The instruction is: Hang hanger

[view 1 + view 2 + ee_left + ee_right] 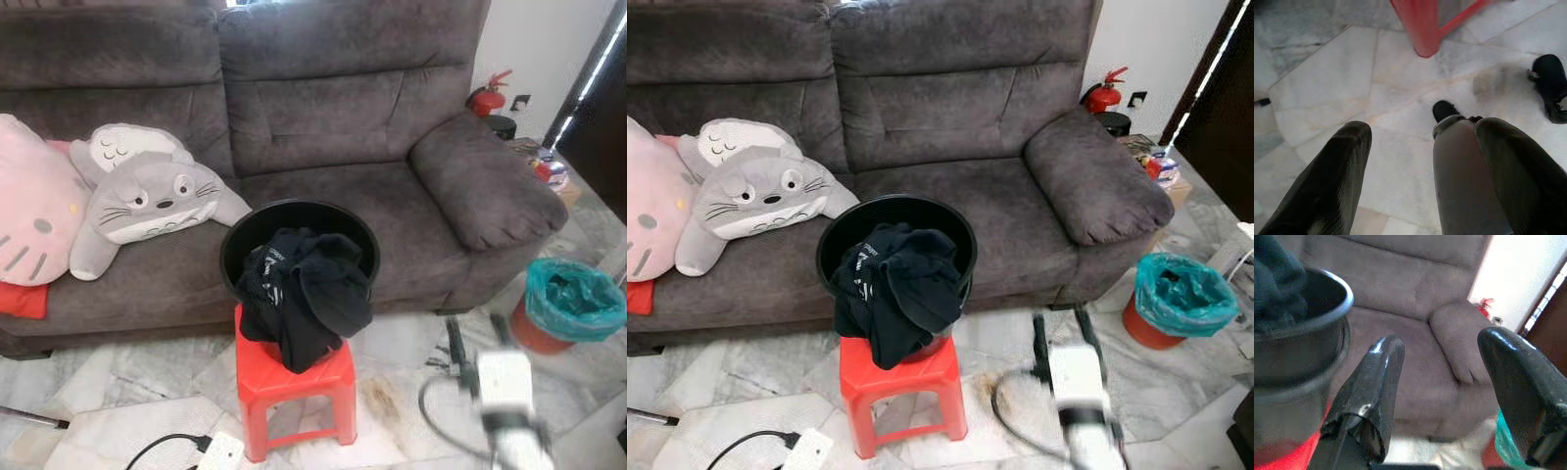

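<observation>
Basin: black round basin (257, 221) on a red plastic stool (294, 384), in front of the grey sofa (343, 117).
Clothing: dark garment (304, 294) heaped in the basin, spilling over its front rim; whether a hanger lies among it I cannot tell.
Right gripper (1442, 382): fingers spread apart, nothing between them — raised near the stool's right side, pointing at the sofa's armrest.
Left gripper (1415, 166): fingers parted, nothing held, hanging low over the marble floor (1332, 83) by a stool leg.
Sofa: grey Totoro plush (147, 201) beside a pink cushion (29, 211).
Floor, right: red bin with teal liner (568, 304); fire extinguisher (487, 98) behind the armrest.
</observation>
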You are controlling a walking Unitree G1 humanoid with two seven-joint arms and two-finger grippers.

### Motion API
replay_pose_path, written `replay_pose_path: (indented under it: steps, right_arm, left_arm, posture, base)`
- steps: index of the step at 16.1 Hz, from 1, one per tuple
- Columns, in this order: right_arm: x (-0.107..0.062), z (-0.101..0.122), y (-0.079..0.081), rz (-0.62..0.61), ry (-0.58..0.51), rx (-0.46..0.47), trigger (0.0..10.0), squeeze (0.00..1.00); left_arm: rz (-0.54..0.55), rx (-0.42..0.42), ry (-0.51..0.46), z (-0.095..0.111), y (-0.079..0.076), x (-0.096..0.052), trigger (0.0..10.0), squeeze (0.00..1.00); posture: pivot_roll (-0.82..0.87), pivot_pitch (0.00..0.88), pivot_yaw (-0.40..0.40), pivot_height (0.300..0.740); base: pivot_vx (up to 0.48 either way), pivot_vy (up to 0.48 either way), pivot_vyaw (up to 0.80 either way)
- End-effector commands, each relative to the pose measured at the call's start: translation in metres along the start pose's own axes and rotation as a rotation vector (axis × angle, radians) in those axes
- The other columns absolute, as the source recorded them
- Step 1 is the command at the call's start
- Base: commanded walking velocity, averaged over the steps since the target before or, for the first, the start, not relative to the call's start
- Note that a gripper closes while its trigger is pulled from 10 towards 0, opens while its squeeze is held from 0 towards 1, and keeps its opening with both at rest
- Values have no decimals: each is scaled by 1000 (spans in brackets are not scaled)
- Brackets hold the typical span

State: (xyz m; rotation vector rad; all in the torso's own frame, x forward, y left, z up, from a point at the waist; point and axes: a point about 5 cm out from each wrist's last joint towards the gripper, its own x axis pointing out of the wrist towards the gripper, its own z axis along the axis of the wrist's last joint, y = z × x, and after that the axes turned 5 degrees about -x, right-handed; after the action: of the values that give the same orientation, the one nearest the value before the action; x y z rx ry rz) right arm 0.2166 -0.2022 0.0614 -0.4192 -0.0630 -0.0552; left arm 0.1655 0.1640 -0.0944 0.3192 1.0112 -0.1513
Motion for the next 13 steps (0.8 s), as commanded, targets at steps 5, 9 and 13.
replay_pose_path:
  steps: [5, 9, 13]
  right_arm:
    - [37, 83, 28, 374, -230, -8, 10000, 67]
    - [27, 99, 32, 512, -238, 11, 10000, 1000]
    - [15, 57, 15, 506, -1, -65, 10000, 1000]
  left_arm:
    - [3, 2, 11, -4, 4, -1, 10000, 0]
    - [5, 1, 13, -5, 4, -1, 10000, 0]
    - [6, -1, 13, -5, 3, -1, 10000, 0]
  posture:
    - [-216, 5, 12, 740]
    - [-225, 8, 13, 740]
    - [-232, 9, 10, 740]
  base:
    - [0, 0, 0]
    - [0, 0, 0]
    - [0, 0, 0]
